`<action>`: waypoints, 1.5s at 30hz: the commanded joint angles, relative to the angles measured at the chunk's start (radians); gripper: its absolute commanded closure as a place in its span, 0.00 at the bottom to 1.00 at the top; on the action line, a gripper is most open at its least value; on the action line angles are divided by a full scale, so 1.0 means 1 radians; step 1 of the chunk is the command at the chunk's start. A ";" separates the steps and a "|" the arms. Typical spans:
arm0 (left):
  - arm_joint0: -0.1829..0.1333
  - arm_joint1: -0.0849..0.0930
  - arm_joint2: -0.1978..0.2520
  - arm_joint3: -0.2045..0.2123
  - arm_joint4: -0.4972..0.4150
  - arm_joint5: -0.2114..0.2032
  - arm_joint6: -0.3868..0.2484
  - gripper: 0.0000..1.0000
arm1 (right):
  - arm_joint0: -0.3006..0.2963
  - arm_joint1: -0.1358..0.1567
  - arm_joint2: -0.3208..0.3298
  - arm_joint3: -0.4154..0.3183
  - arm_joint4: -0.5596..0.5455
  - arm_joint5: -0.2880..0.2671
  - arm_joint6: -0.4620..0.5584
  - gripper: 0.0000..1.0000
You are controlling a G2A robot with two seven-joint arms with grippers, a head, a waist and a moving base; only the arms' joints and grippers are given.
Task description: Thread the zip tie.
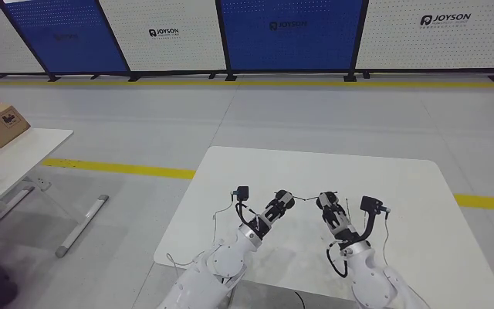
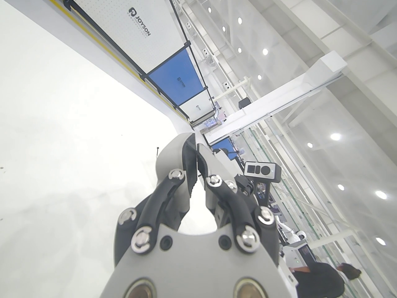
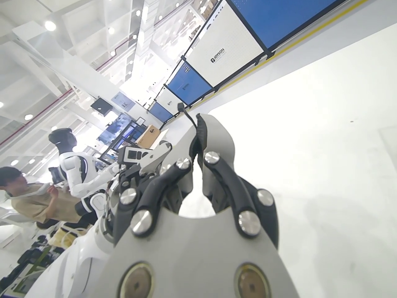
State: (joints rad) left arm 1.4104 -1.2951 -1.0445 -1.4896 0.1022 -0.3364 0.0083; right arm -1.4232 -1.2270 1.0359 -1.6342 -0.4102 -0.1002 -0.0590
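Two thin black zip ties meet in the short gap between my two grippers above the white table [image 1: 386,178]. My left gripper [image 1: 282,200] is shut on one of them; in the left wrist view the fingertips [image 2: 189,144] are pressed together and a short black tip [image 2: 157,151] pokes out beside them. My right gripper [image 1: 327,202] is shut on the other. In the right wrist view the zip tie's head [image 3: 180,106] sticks out past the closed right gripper [image 3: 200,123]. Both grippers hang near the table's front middle.
The white table has bare surface ahead and to both sides of the arms. A lower side table [image 1: 31,151] with a cardboard box [image 1: 9,122] stands at the far left across a floor gap. Blue and white panels [image 1: 293,35] line the back.
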 commanded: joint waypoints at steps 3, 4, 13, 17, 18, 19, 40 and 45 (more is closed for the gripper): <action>0.000 0.000 0.000 0.000 0.000 0.000 0.000 1.00 | -0.001 -0.003 0.003 0.002 -0.001 -0.004 0.012 1.00; 0.000 0.000 0.000 0.000 0.000 0.000 0.000 1.00 | -0.001 -0.004 0.004 0.003 -0.002 -0.004 0.014 1.00; 0.000 0.000 0.000 0.000 0.000 0.000 0.000 1.00 | 0.009 -0.014 0.002 0.018 -0.006 -0.006 0.025 1.00; 0.000 0.000 0.000 0.000 0.000 0.000 0.000 1.00 | 0.012 -0.018 0.001 0.024 -0.006 -0.010 0.026 1.00; 0.000 0.000 0.000 0.000 0.000 0.000 0.000 1.00 | 0.012 -0.020 0.000 0.026 -0.003 -0.014 0.025 1.00; 0.000 0.000 0.000 0.000 0.000 0.000 0.000 1.00 | 0.013 -0.021 -0.002 0.028 -0.001 -0.017 0.025 1.00; 0.000 0.000 0.000 0.000 0.000 0.000 0.000 1.00 | 0.043 -0.065 -0.036 0.156 0.130 -0.150 -0.073 1.00; 0.000 0.000 0.000 0.000 0.000 0.000 0.000 1.00 | 0.054 -0.073 -0.043 0.189 0.125 -0.158 -0.075 1.00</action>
State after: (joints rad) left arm 1.4104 -1.2951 -1.0445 -1.4896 0.1022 -0.3364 0.0083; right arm -1.3713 -1.2983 0.9943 -1.4502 -0.2810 -0.2592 -0.1320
